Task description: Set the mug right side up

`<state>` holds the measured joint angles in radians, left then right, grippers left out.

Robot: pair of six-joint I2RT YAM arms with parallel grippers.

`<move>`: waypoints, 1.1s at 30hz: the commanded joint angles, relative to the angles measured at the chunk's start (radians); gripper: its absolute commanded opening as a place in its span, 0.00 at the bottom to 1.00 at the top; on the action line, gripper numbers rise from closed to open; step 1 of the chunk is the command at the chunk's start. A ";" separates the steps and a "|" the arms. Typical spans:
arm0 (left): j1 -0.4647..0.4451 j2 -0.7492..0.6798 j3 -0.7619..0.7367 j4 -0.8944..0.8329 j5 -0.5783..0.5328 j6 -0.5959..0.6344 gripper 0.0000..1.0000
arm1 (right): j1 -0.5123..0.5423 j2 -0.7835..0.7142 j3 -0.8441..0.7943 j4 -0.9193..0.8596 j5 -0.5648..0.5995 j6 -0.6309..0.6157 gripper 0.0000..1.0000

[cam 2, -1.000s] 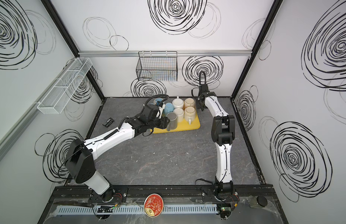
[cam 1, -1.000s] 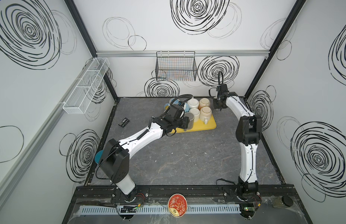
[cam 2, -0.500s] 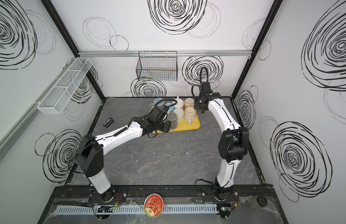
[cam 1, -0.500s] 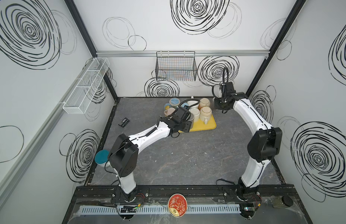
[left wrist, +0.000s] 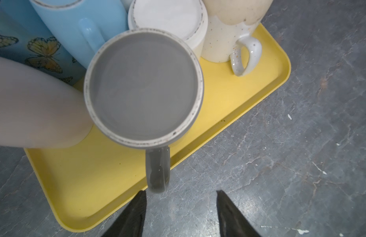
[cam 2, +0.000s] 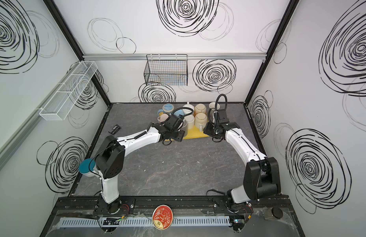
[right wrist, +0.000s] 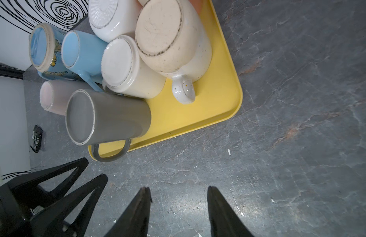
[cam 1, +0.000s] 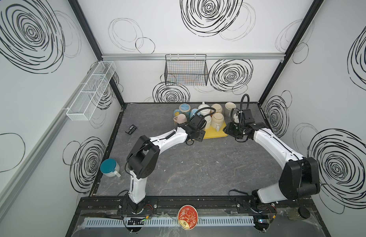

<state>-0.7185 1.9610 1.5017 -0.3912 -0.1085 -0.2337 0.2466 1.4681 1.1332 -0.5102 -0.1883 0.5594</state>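
1. My left gripper (left wrist: 181,192) has drawn back to the near edge of the yellow tray (left wrist: 229,98), its jaws half spread and holding nothing.
2. My right gripper (right wrist: 178,188) has swung back from the tray's far side to its near right corner, likewise parted and empty.
3. The grey mug (left wrist: 144,88) stands base-up on the tray's near left. Its handle (left wrist: 157,168) points at my left fingers, so it is still unturned and I have yet to grasp it.
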 commanded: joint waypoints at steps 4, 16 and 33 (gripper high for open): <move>-0.005 0.064 0.048 0.039 -0.034 0.025 0.54 | 0.001 -0.020 -0.004 0.046 -0.038 0.068 0.50; 0.002 0.146 0.137 0.009 -0.047 0.040 0.34 | 0.012 0.029 0.024 0.051 -0.075 0.081 0.49; 0.001 -0.119 0.000 0.117 -0.022 0.038 0.00 | 0.055 0.052 0.022 0.184 -0.158 0.174 0.49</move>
<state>-0.7288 1.9804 1.5234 -0.3931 -0.1516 -0.1722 0.2920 1.5196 1.1332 -0.3733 -0.3195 0.6971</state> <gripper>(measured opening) 0.160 0.487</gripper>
